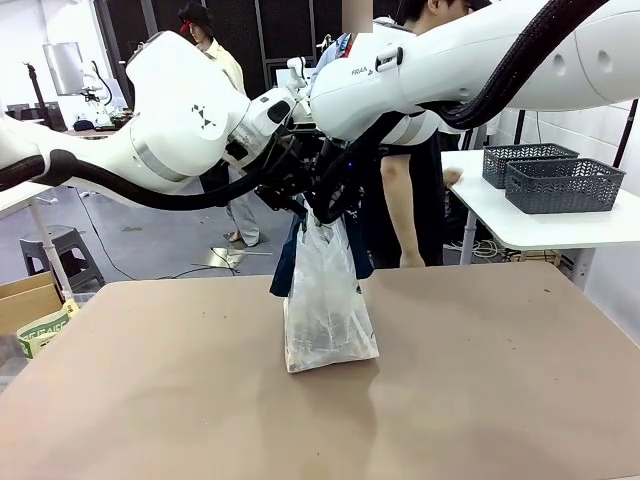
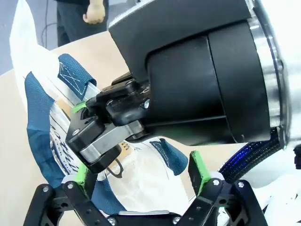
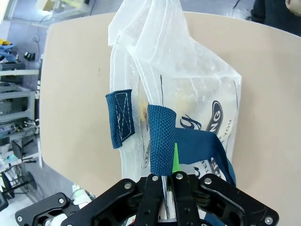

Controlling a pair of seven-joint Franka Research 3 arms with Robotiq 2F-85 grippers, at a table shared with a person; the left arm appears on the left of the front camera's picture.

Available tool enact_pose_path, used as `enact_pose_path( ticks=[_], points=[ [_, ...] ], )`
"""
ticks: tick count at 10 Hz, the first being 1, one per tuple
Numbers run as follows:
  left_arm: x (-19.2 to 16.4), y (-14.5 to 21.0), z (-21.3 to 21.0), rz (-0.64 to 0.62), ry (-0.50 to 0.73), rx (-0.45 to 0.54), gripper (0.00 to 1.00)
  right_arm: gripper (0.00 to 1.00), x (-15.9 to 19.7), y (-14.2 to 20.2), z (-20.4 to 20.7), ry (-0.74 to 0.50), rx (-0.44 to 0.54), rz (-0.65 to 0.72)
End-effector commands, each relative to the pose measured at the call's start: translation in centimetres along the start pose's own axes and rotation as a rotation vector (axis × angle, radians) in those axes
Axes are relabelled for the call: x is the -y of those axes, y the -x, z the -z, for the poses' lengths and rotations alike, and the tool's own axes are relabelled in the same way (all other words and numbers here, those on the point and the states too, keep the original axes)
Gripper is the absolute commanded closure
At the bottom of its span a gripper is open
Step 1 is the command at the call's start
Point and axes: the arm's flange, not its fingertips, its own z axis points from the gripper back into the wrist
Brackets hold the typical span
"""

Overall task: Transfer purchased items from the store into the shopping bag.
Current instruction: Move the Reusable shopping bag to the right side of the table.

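Table [image 1: 500, 380] bears shopping bag [image 1: 325, 310]; wrist views: right jaws clamp handle [image 3: 161, 136], left jaws apart.

The left arm [image 1: 180, 120] is stretched in from the left side. The right arm [image 1: 450, 60] is stretched in from the right side. Both arms are held up high, and their wrists are set close together in the middle, with both pincers pointed down.

The left pincer [image 2: 141, 186] is spread wide. Its two fingers [image 2: 199, 170], tipped with green pads, are kept far apart, and nothing is pinched between them. It is aimed at the right pincer [image 3: 168, 181], which is seen just in front of it.

The right pincer is squeezed tight. A blue strap of the shopping bag [image 3: 188, 94] is pinched between its two fingers.
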Motion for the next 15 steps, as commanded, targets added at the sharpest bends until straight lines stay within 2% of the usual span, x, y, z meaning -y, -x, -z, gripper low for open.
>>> enact_pose_path(
  ticks=[1, 6, 10, 11, 15],
  points=[
    [-0.6, 0.6, 0.7, 0.025, 0.022, -0.023, 0.0, 1.0, -0.1, 0.0, 0.2, -0.044, 0.012, 0.001],
    [1.1, 0.8, 2.1, 0.033, -0.056, -0.101, 0.0, 1.0, 0.1, -0.1, 0.6, -0.055, 0.006, 0.005],
    [0.9, 0.9, 3.0, -0.026, -0.105, -0.116, 0.0, 1.0, 0.1, -0.2, 0.7, -0.06, 0.004, 0.0],
    [0.7, 1.1, 3.1, -0.034, -0.117, -0.119, 0.07, 1.0, 0.0, -0.1, 0.7, -0.061, 0.005, 0.0],
    [0.5, 0.9, 3.0, -0.052, -0.126, -0.131, 0.86, 1.0, 0.0, -0.1, 0.8, -0.063, 0.003, 0.0]
  ],
)
